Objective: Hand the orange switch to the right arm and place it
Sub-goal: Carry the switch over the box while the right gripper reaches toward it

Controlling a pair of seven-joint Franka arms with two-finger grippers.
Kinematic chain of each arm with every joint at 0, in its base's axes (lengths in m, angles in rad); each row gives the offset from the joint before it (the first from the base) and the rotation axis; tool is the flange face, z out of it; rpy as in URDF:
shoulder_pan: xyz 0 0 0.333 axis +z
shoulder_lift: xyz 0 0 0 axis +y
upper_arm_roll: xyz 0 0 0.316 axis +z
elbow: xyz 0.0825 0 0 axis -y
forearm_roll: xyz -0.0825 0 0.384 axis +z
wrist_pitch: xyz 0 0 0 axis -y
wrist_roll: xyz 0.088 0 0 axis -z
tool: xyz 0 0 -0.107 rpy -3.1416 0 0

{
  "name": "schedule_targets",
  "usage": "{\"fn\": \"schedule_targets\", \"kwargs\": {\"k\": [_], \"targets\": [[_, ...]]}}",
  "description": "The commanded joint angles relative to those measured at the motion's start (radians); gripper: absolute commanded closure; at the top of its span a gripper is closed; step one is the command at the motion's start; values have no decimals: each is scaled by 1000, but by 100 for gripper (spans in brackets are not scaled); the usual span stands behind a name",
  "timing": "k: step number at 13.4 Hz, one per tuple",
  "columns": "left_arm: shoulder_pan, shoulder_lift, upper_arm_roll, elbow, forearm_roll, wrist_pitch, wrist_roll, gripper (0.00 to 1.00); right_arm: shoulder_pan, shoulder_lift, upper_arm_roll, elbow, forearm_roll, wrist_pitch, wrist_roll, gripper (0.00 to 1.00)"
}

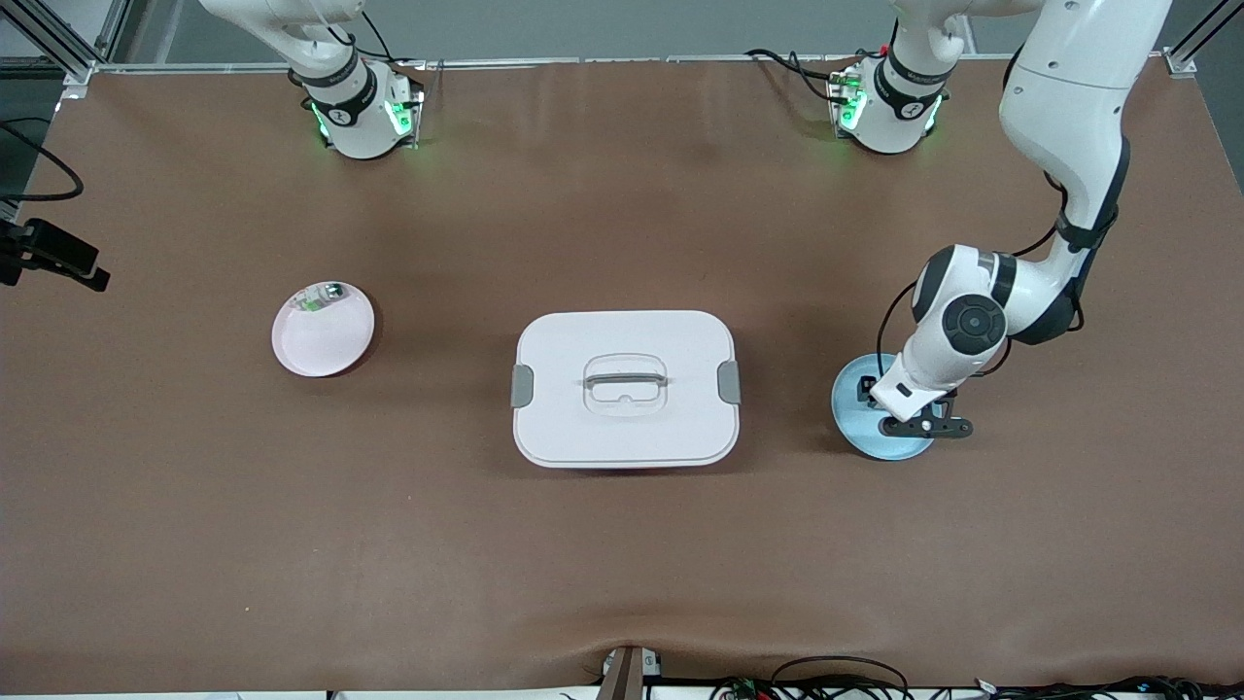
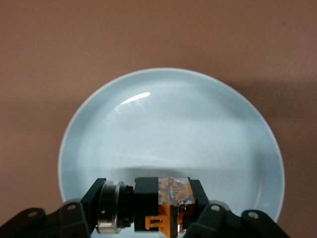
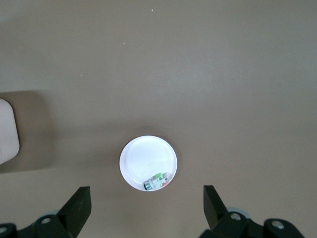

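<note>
My left gripper (image 1: 906, 416) is low over the pale blue plate (image 1: 853, 428), toward the left arm's end of the table. In the left wrist view my left gripper (image 2: 150, 206) is shut on the orange switch (image 2: 171, 198), a black block with an orange face and a silver ring, held end to end just above the blue plate (image 2: 168, 124). I cannot tell whether the switch touches the plate. The switch is hidden in the front view. My right gripper (image 3: 146, 194) is open and empty, high over the table, at the left edge of the front view.
A pink plate (image 1: 326, 342) toward the right arm's end holds a silvery-clear part with a green bit (image 1: 321, 297); both show in the right wrist view, plate (image 3: 143, 158) and part (image 3: 157, 182). A white lidded box (image 1: 624, 389) stands mid-table.
</note>
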Motion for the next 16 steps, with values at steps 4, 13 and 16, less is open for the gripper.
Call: {"fn": "schedule_targets", "kwargs": {"k": [4, 13, 16], "targets": [[0, -202, -37, 130, -275, -391, -34, 72, -3, -7, 7, 1, -3, 1, 4, 0], [-11, -207, -43, 533, -794, -654, -410, 73, 2, -12, 8, 1, 129, 4, 7, 0], [-41, -198, -59, 553, -917, -645, -575, 73, 5, -10, 10, 0, 247, 16, 77, 0]]}}
